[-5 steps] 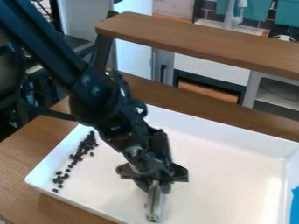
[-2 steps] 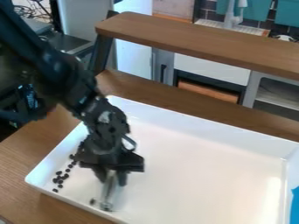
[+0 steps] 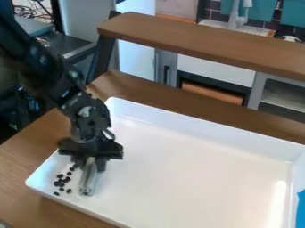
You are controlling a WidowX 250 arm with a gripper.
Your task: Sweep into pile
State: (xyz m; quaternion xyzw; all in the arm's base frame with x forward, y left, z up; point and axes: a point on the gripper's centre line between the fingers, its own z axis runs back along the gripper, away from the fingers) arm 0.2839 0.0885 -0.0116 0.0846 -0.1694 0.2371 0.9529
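1. With the jaws closed on a narrow, pale sweeping tool (image 3: 88,180), holds it nearly upright in the lower left of the frame. Cannot tell for sure about contact with the floor below.
2. Could skim over stray pieces by riding too high; could twist or slip the tool in the jaws by pressing down too hard.
3. Just left of the tool, shows small dark pieces (image 3: 61,183) in a loose cluster, trailing up towards the jaws, with one lying close to the tool's lower end.
4. Could flick such small, roundish pieces apart with too quick a push; could split the cluster by driving so narrow a tool into the middle, or miss the ones at either end.
5. Around tool and pieces, has a shallow white tray (image 3: 196,119), with the pieces all inside, gathered near the left corner.
6. Could shove the tray along the wooden surface (image 3: 24,162) by running into the left wall; could also hop a piece over the low rim with too hard a stroke there.
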